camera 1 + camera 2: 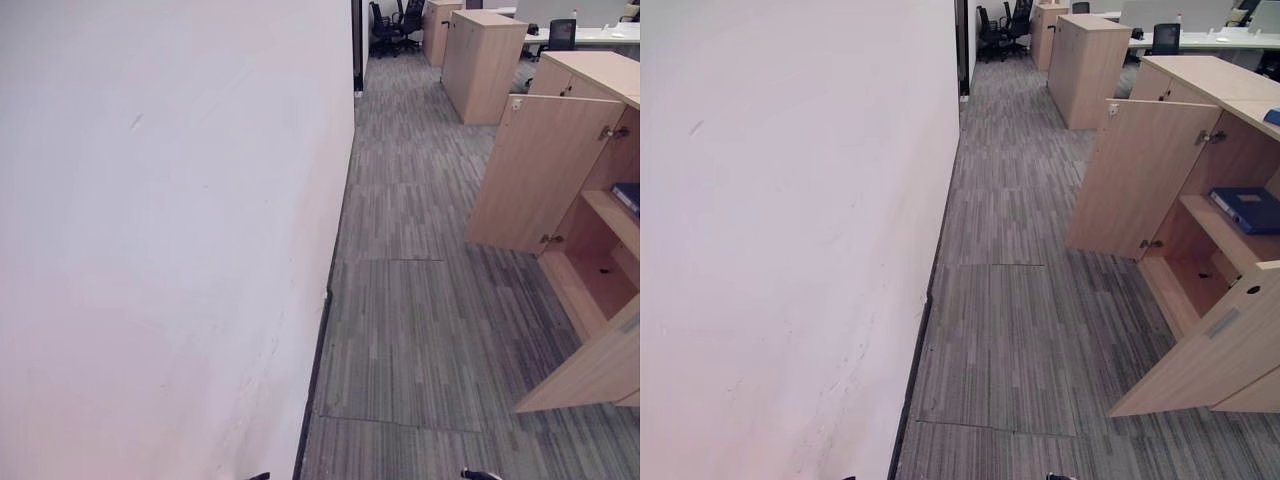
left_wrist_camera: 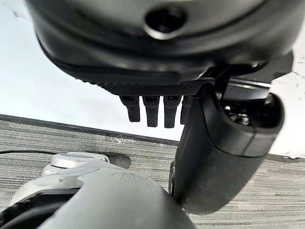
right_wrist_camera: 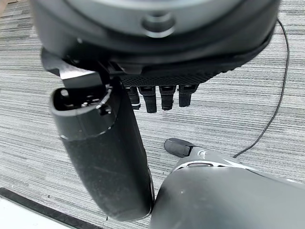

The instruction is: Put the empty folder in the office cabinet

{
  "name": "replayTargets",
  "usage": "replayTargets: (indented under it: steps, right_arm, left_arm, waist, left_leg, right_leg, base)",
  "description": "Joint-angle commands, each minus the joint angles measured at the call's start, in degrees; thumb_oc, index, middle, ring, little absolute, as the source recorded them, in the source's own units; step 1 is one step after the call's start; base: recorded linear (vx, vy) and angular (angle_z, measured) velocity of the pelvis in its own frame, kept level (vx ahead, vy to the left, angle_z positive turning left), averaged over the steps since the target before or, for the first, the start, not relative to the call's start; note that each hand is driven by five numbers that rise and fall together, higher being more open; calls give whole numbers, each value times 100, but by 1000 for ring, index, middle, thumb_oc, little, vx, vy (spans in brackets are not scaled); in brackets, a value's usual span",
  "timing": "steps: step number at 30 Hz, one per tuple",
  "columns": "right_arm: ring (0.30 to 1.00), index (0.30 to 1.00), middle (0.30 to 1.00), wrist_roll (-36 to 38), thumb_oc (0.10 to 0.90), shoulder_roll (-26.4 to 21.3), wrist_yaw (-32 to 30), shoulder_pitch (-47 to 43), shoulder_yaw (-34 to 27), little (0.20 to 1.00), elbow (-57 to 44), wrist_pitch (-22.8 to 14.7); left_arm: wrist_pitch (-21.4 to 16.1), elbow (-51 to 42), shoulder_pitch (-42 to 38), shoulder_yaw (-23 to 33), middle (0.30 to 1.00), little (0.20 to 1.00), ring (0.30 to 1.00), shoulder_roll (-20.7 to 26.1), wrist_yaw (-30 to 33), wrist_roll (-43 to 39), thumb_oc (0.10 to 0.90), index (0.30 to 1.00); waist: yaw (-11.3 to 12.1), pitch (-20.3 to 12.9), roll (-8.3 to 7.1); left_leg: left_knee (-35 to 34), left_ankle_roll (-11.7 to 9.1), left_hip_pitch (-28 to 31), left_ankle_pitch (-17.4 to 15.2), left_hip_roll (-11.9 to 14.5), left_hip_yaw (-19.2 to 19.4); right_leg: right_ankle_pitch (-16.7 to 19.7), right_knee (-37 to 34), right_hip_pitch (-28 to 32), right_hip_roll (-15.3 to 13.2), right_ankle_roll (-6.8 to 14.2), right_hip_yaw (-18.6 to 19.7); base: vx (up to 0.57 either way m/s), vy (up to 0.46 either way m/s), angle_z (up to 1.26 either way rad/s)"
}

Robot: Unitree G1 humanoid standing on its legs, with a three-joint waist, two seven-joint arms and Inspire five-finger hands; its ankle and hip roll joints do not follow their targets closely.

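A blue folder [image 1: 1248, 209] lies on the shelf of the open cabinet [image 1: 1160, 180] at right. Left hand [image 2: 162, 95] and right hand [image 3: 157, 93] hang with fingers straight, empty.

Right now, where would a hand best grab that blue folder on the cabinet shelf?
Probably by its front edge, reaching in through the open cabinet front: the blue folder lies flat on the shelf, that edge facing outward.

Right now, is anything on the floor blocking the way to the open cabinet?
Nothing visible does. The grey carpet lies bare up to the open cabinet, and its doors stand swung wide. A blue folder already lies on its shelf.
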Motion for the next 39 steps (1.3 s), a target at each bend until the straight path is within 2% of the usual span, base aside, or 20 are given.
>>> replayTargets:
  steps: [1, 7, 8, 9, 10, 11, 13, 14, 17, 18, 19, 22, 25, 28, 30, 32, 35, 36, 37, 39]
  right_arm:
    - [900, 900, 900, 199, 800, -160, -81, -127, 83, 900, 296, 17]
    - [900, 900, 900, 395, 800, -236, -91, -225, -65, 900, 337, 1]
    - [900, 900, 900, 359, 800, -259, -91, -266, -73, 900, 362, 12]
    - [900, 900, 900, 359, 800, -259, -91, -266, -73, 900, 362, 12]
    - [900, 900, 900, 315, 800, -292, -81, -293, -94, 900, 394, 22]
    - [900, 900, 900, 270, 800, -305, -76, -291, -88, 900, 411, 26]
    - [900, 900, 900, 233, 800, -354, -94, -303, -63, 900, 421, 50]
    - [900, 900, 900, 231, 800, -381, -111, -303, -60, 900, 404, 58]
    - [900, 900, 900, 129, 800, -383, -122, -318, 20, 900, 436, 95]
    - [900, 900, 900, 83, 800, -386, -103, -315, 45, 900, 458, 98]
    - [900, 900, 900, 23, 800, -400, -104, -315, 65, 900, 471, 85]
    - [900, 900, 900, 7, 800, -439, -147, -389, 41, 900, 505, 83]
    - [900, 900, 900, -69, 800, -522, -55, -414, -109, 900, 743, 157]
    - [900, 900, 900, -239, 800, -568, 18, -350, -219, 900, 845, 227]
    - [900, 900, 900, -273, 800, -546, 32, -337, -242, 900, 862, 241]
    - [900, 900, 900, -297, 800, -575, 85, -255, -355, 900, 879, 249]
    - [900, 900, 900, -188, 800, -609, 72, -237, -414, 900, 717, 207]
    - [900, 900, 900, -188, 800, -612, 72, -237, -414, 900, 716, 207]
    - [900, 900, 900, -243, 800, -622, 49, -260, -407, 900, 635, 193]
    - [900, 900, 900, -220, 800, -614, 44, -262, -410, 900, 599, 169]
  left_arm:
    - [-17, 386, -139, -65, 900, 900, 900, 20, 318, 364, 800, 900]
    - [-65, 255, -172, 316, 900, 900, 900, -14, 264, -580, 800, 900]
    - [-79, 235, -196, 447, 900, 900, 900, -26, 262, -860, 800, 900]
    - [-79, 235, -196, 447, 900, 900, 900, -26, 262, -860, 800, 900]
    - [-90, 159, -170, 508, 900, 900, 900, -21, 233, -983, 800, 900]
    - [-90, 108, -137, 533, 900, 900, 900, -11, 217, -1013, 800, 900]
    - [-82, -53, -52, 590, 900, 900, 900, 0, 196, -1187, 800, 900]
    - [-88, -92, -19, 641, 900, 900, 900, -3, 214, -1289, 800, 900]
    - [-86, -11, 141, 848, 900, 900, 900, -35, 165, -1585, 800, 900]
    - [-70, 28, 209, 902, 900, 900, 900, -48, 139, -1589, 800, 900]
    - [-68, 81, 302, 938, 900, 900, 900, -63, 118, -1580, 800, 900]
    - [-65, 220, 387, 968, 900, 900, 900, -74, 157, -1514, 800, 900]
    - [-15, 603, 431, 1155, 900, 900, 900, -146, 49, -1322, 800, 900]
    - [-10, 636, 660, 1325, 900, 900, 900, -122, 28, -1193, 800, 900]
    - [-4, 612, 685, 1328, 900, 900, 900, -93, 37, -1143, 800, 900]
    - [49, 674, 806, 1302, 900, 900, 900, -20, -7, -916, 800, 900]
    - [109, 704, 790, 1285, 900, 900, 900, 85, -5, -839, 800, 900]
    - [109, 704, 790, 1284, 900, 900, 900, 82, -4, -839, 800, 900]
    - [116, 672, 787, 1183, 900, 900, 900, 143, 12, -739, 800, 900]
    - [117, 652, 778, 1139, 900, 900, 900, 154, -5, -695, 800, 900]
  waist:
    - [-44, 133, -314]
    - [-11, 299, -304]
    - [-2, 412, -362]
    - [-2, 409, -362]
    - [41, 553, -434]
    - [88, 643, -461]
    - [260, 888, -452]
    - [297, 942, -464]
    - [514, 869, -469]
    - [580, 810, -424]
    - [676, 790, -358]
    - [785, 806, -234]
    - [871, 704, -192]
    - [1091, 351, -127]
    - [1121, 256, -162]
    - [1200, -32, -319]
    - [1190, -44, -259]
    - [1195, -52, -242]
    - [1063, 39, -134]
    - [996, 96, -60]
  left_leg:
    - [-159, 177, -267, 141, -765, -203]
    - [15, 175, -478, 135, -748, -239]
    - [698, 138, -826, -98, -775, -193]
    - [702, 138, -831, -100, -776, -193]
    - [1637, 25, -1244, -364, -789, 34]
    - [2375, -12, -1501, -303, -741, 142]
    - [3871, -51, -2249, 270, -753, 152]
    - [4172, -45, -2555, 426, -816, 171]
    - [3388, -13, -3071, 500, -869, 269]
    - [2777, -12, -3021, 510, -772, 261]
    - [1857, -98, -2941, 916, -614, 218]
    - [70, -246, -3135, 1293, -94, 418]
    - [-159, -296, -3117, 1208, 123, 815]
    - [-159, -378, -2944, 1882, 95, 730]
    - [-159, -326, -2822, 1960, 28, 795]
    - [-158, -40, -2389, 1732, -426, 1021]
    - [-159, 414, -1760, 1220, -918, 1033]
    - [-159, 414, -1768, 1223, -901, 1032]
    - [-159, 649, -1266, 875, -1202, 874]
    - [-159, 710, -1094, 788, -1270, 761]
  right_leg:
    - [-741, 213, 464, 106, 208, -270]
    - [-907, 552, 206, 115, 118, -339]
    - [-1027, 754, 85, 91, 48, -339]
    - [-1028, 756, 82, 91, 48, -339]
    - [-1177, 925, 86, 69, -50, -334]
    - [-1220, 979, 154, 73, -116, -294]
    - [-1295, 954, 369, 125, -214, -286]
    - [-1334, 921, 409, 131, -242, -300]
    - [-1481, 768, 641, 203, -184, -239]
    - [-1542, 726, 702, 247, -143, -224]
    - [-1616, 645, 891, 308, -96, -141]
    - [-1792, 540, 1228, 365, -61, 22]
    - [-1878, 412, 1606, 283, 117, 173]
    - [-1977, 501, 1732, 41, 308, 255]
    - [-1963, 581, 1762, -137, 415, 196]
    - [-1023, 1696, 1523, -906, 873, -15]
    - [460, 3587, 947, -1668, 955, -511]
    - [477, 3572, 940, -1650, 952, -507]
    - [900, 4488, 572, -2076, 920, -896]
    - [834, 4674, 425, -2136, 853, -1014]
  base:
    - [0, 0, 0]
    - [8, -36, 3]
    - [8, -53, 8]
    - [30, -122, 12]
    - [66, -117, 14]
    - [102, -163, 13]
    - [107, -141, -14]
    - [152, -120, -16]
    - [301, -34, -2]
    - [436, 56, -44]
    - [453, 93, -61]
    - [442, 122, -30]
    - [474, 219, -45]
    - [593, 333, -48]
    - [487, 314, -67]
    - [621, 504, -41]
    - [360, 402, -14]
    - [369, 471, 55]
    - [319, 387, 114]
    - [420, 269, 153]
